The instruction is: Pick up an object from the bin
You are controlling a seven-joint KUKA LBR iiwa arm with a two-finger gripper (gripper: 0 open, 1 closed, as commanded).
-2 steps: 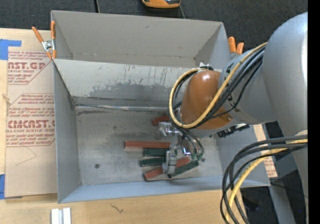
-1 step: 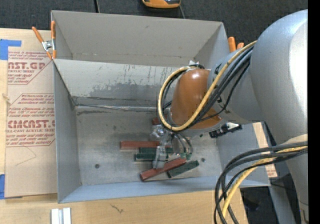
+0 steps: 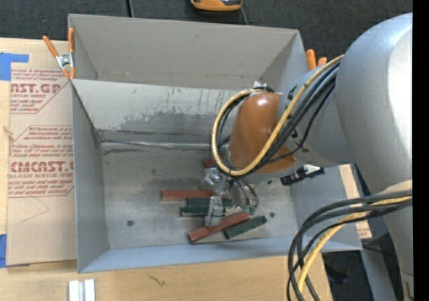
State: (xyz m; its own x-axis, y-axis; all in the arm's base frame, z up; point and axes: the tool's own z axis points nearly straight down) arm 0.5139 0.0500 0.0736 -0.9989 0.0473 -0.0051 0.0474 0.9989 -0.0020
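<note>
Green stick [image 3: 196, 207] and red stick [image 3: 179, 194] lie lengthwise left-to-right in the little heap at the bin's [image 3: 181, 58] lower right, directly under my gripper [image 3: 218, 204], and tbh I can't tell if it's open or closed.

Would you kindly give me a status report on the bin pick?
Pincer low over heap of red-brown and dark green sticks, front right of bin. Hold unconfirmed. Nothing else in the way.

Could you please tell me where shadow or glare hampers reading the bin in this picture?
Camera view: light falls evenly on the bin's back wall, no strong glare; the floor is dimmer, and the arm's orange cover doesn't hide the spot where the gripper sits over the red-brown and dark green sticks.
</note>
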